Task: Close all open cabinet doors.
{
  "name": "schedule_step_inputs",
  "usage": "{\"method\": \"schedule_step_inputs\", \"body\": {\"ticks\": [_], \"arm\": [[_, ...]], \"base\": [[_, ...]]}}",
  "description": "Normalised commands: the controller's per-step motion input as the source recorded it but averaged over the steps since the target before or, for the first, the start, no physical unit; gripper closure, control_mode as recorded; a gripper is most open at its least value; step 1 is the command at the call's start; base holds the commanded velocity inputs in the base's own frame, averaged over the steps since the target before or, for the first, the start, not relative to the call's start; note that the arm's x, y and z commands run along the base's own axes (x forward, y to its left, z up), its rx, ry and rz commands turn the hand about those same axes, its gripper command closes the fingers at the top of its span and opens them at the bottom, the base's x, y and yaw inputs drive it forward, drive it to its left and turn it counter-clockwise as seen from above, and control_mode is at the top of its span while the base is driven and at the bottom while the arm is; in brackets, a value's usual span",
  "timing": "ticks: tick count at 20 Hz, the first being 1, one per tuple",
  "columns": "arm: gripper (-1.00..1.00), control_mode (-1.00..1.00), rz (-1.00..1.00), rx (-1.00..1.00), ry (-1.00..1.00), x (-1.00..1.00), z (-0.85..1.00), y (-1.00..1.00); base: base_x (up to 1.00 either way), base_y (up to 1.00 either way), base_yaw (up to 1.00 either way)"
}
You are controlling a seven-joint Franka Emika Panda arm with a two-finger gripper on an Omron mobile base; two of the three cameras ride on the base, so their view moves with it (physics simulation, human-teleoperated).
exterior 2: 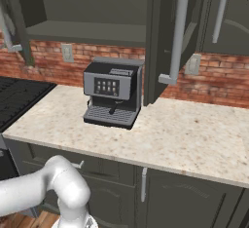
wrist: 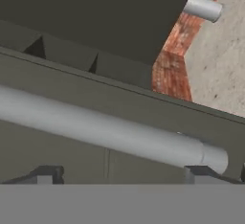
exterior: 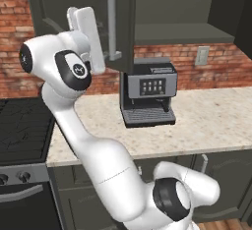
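Observation:
Two cabinet doors stand open on either side of a bare wall-cabinet shelf (exterior 2: 87,29). The left open door (exterior: 123,32) carries a long silver handle (exterior: 113,20), and it also appears at the left edge of the right base view (exterior 2: 17,25). The right open door (exterior 2: 158,42) sticks out edge-on with its handle (exterior 2: 176,34). My arm's wrist (exterior: 88,32) is raised just left of the left door's handle. In the hand view my gripper (wrist: 123,175) is open, and that handle (wrist: 105,132) lies close across the view just beyond the fingertips (wrist: 45,175). The other door's handle (wrist: 203,7) appears far behind.
A black and silver coffee machine (exterior: 147,96) stands on the speckled counter (exterior: 211,121) under the open shelf. A dark stove (exterior: 22,126) is to the left. A shut wall-cabinet door (exterior 2: 228,12) lies to the right. Below the counter are base cabinets (exterior 2: 185,198).

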Motion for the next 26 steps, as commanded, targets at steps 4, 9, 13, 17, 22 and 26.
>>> {"method": "schedule_step_inputs", "body": {"ticks": [4,9,13,17,22,26], "arm": [[-1.00,-1.00,-0.19,0.19,0.00,0.38,-0.06,-0.43],[-1.00,-1.00,-0.13,0.21,0.00,0.39,-0.01,-0.48],[-1.00,-1.00,-0.07,0.20,0.00,0.48,-0.03,-0.43],[-1.00,-1.00,0.00,0.17,0.00,0.54,-0.16,-0.35],[-1.00,-1.00,0.00,0.09,0.00,0.58,-0.24,-0.20],[-1.00,-1.00,0.01,0.05,0.00,0.61,-0.27,-0.13]], "base": [[0.00,0.00,0.00],[0.00,0.00,0.00],[0.00,0.00,0.00],[0.00,0.00,0.00],[0.00,0.00,0.00],[0.00,0.00,0.00]]}}
